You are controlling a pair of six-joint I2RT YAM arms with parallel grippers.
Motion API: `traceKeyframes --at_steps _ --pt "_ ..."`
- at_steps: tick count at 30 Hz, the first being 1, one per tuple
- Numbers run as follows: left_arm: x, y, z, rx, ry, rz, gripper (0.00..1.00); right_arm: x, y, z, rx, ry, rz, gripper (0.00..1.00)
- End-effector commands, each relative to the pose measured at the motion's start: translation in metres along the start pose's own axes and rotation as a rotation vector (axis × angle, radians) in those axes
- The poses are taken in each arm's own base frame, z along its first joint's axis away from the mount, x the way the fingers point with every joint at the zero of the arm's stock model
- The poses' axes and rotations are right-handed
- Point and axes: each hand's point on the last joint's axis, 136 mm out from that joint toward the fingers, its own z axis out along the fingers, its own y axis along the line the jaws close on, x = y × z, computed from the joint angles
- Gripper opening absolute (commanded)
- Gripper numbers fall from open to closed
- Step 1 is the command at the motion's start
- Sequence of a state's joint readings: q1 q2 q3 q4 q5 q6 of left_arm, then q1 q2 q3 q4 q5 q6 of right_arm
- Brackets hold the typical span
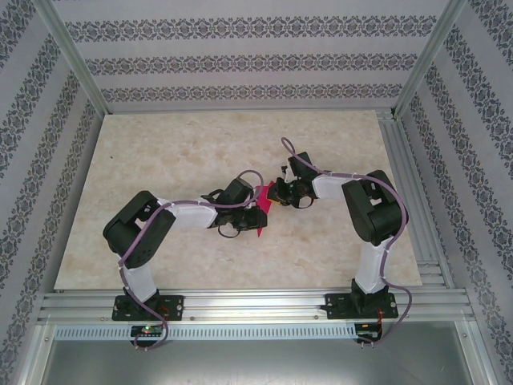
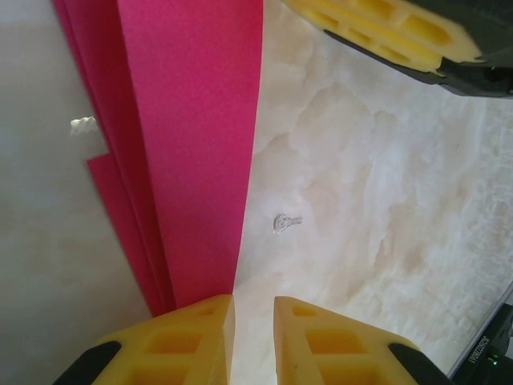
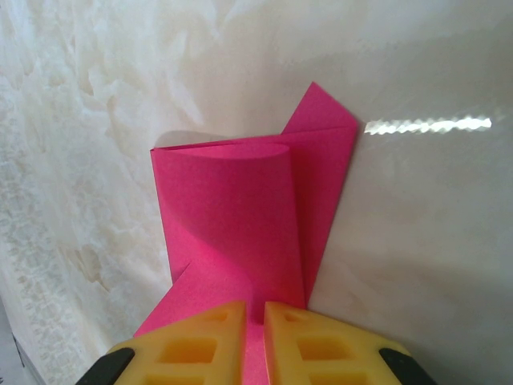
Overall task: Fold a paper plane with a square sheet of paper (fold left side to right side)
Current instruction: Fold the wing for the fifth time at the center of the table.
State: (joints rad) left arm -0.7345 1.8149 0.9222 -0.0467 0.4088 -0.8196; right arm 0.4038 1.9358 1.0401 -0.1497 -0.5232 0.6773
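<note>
- At the middle of the worktop (image 1: 144, 160), the right gripper (image 3: 255, 306) has its jaws drawn almost together on the sheet of paper (image 3: 240, 216). Pink shows in the slit between its yellow fingers (image 3: 192, 345), so a flap is pinched.
- The pinched flap rises from the layers beneath in a soft roll, not a crease. A pointed corner of a lower layer projects beyond the roll.
- The left gripper (image 2: 252, 298) has its jaws a narrow slit apart, with bare worktop showing through the slit. The straight edge of the paper runs down to the inner tip of one finger. It cannot be told whether this gripper has hold of the paper.
- In the top view the two grippers meet tip to tip over the sheet, about midway between the left and right edges of the worktop.
- Step in hand, as judged: carrying the left side over onto the right side.
- Procedure:
  - Anchor the lower layers before moving the flap.
  - Bring the free edge flush with the edge beneath and confirm alignment before flattening.
  - Lower the roll, then press from the middle of the fold line outward.
  - Pull gently, because thin paper is likely to slide on the smooth worktop or tear.
- Clearance: a finger (image 2: 385, 24) of the right gripper stands near the left gripper, so allow room between them.
</note>
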Motion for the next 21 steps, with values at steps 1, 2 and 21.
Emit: traceKeyframes --at_steps 1,2,21 --pt "0.005 0.009 0.005 -0.044 0.020 0.009 0.23 0.018 -0.042 0.012 0.141 0.053 0.035 0.16" --pt "0.007 0.011 0.006 -0.046 0.023 0.005 0.23 0.017 -0.041 0.012 0.138 0.051 0.034 0.16" --pt "0.027 0.042 0.014 -0.117 0.043 -0.049 0.19 0.031 0.013 -0.024 -0.042 0.025 -0.003 0.15"
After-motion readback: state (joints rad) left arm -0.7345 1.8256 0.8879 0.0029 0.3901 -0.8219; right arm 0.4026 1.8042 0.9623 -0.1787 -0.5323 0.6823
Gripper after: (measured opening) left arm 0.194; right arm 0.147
